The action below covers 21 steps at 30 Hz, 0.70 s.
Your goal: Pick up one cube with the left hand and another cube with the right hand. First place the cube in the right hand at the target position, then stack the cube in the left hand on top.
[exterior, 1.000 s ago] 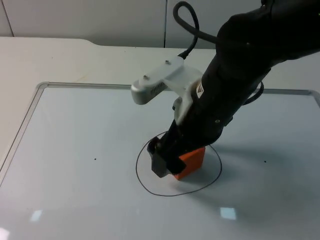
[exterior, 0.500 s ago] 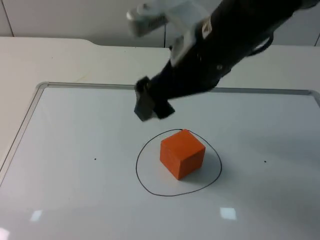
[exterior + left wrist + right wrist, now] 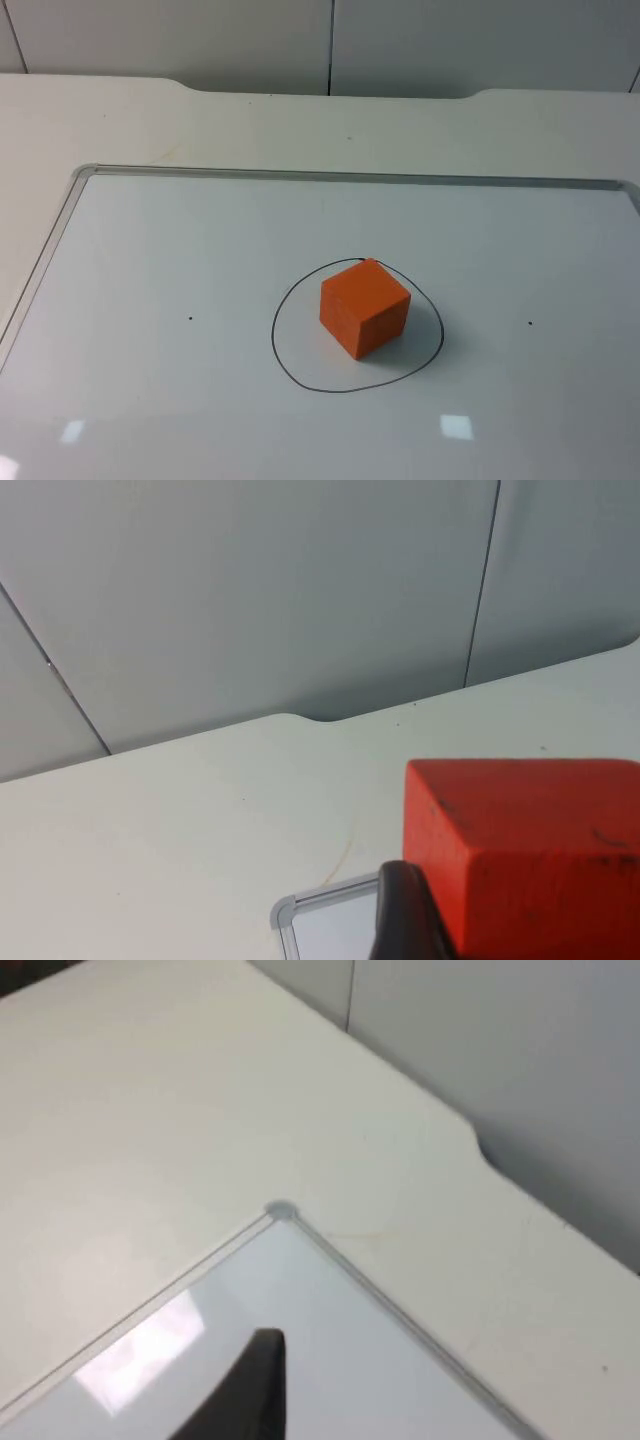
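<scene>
An orange cube (image 3: 365, 307) rests on the whiteboard inside a hand-drawn black circle (image 3: 288, 368), nothing touching it. A second, red-orange cube (image 3: 530, 830) is held up in the air by my left gripper (image 3: 520, 925), which is shut on it; one black fingertip (image 3: 405, 920) presses its side and the other is hidden by the cube. My right gripper (image 3: 330, 1420) hangs above a corner of the board, open, with one black fingertip (image 3: 250, 1385) showing and nothing against it.
The whiteboard's metal frame (image 3: 330, 176) runs across the table, with rounded corners (image 3: 280, 1210) (image 3: 285, 912). Beyond it lie bare white table (image 3: 120, 120) and the grey partition wall (image 3: 200, 40).
The right gripper let go of the orange cube in the circle, rose up and back, and left the top view. The cube stayed in place.
</scene>
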{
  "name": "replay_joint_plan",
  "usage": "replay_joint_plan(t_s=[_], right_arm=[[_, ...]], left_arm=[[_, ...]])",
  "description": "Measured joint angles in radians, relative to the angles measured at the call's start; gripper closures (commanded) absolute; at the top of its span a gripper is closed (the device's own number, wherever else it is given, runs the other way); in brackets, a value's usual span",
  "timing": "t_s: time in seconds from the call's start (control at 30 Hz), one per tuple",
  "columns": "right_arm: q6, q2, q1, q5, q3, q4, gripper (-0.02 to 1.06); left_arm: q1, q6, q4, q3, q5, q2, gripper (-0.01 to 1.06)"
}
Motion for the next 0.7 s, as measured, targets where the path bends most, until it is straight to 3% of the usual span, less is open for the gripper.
replay_joint_plan(t_s=[0.2,0.37,0.5,0.53,0.7], right_arm=[[0.072,-0.074,-0.077,0.011,-0.083,-0.032,-0.01],[0.079,-0.147,-0.217,0.043,-0.11,-0.039,-0.01],[0.064,-0.228,-0.412,0.12,-0.11,-0.042,-0.01],[0.064,-0.228,-0.412,0.12,-0.11,-0.042,-0.01],[0.059,-0.299,-0.589,0.167,-0.11,-0.047,-0.01]], left_arm=[[0.0,0.0,0.0,0.0,0.0,0.0,1.02],[0.0,0.0,0.0,0.0,0.002,0.0,1.02],[0.0,0.0,0.0,0.0,0.004,0.0,1.02],[0.0,0.0,0.0,0.0,0.004,0.0,1.02],[0.0,0.0,0.0,0.0,0.004,0.0,1.02]])
